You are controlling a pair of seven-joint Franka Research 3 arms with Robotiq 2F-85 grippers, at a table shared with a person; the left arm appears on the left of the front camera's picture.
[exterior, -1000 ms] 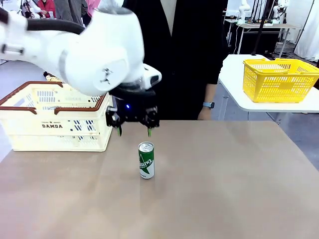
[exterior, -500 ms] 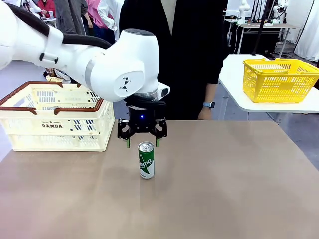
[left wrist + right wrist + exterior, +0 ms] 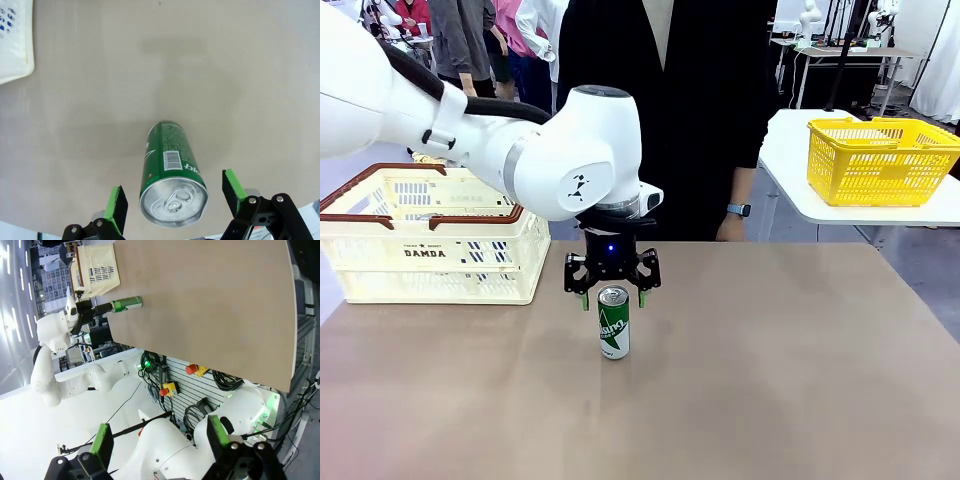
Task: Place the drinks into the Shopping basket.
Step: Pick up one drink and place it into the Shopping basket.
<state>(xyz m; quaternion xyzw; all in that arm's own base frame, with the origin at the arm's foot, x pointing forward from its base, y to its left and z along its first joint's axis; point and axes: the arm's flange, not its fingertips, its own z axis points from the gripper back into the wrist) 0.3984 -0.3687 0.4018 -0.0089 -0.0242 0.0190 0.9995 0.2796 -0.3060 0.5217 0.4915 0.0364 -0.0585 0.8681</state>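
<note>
Can [image 3: 613, 322] upright between open claw [image 3: 613, 292] fingers

Robot lab, white arm [image 3: 520, 150] at table [image 3: 770, 380], more workbenches [image 3: 840, 55] behind

The left gripper [image 3: 613, 294] travelled from a spot above and behind the green can [image 3: 613, 322], on the side toward the Shopping basket [image 3: 432, 236], until it was centred over the can's top. It also dropped lower: its green pads [image 3: 116, 209], which had hung clear above the can, came level with the silver rim, one on each side and apart from it. The white arm [image 3: 535, 150] came forward, toward the camera.
</note>
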